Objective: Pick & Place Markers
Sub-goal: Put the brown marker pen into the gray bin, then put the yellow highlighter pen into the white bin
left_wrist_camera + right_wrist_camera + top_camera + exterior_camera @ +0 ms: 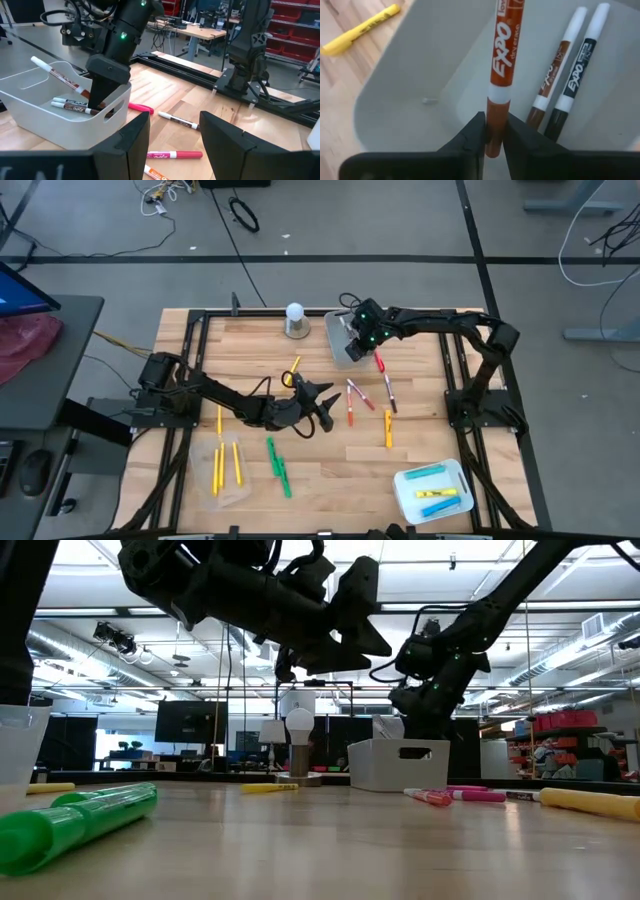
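Right now your right gripper (492, 135) hangs inside the white bin (400, 90), pinching an orange-brown marker (501, 55) upright; two more markers (570, 65) lie just beside it. Your left gripper (172, 135) hovers spread over the table (200, 100), red marker (175, 155) beneath.

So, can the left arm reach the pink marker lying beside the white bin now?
Probably yes: the left claw is open, empty, facing the pink marker; only other markers lie between.

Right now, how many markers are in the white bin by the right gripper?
3: two lie side by side on the white bin's floor, brown marker and black marker; a third marker sits in the right gripper's jaws above it.
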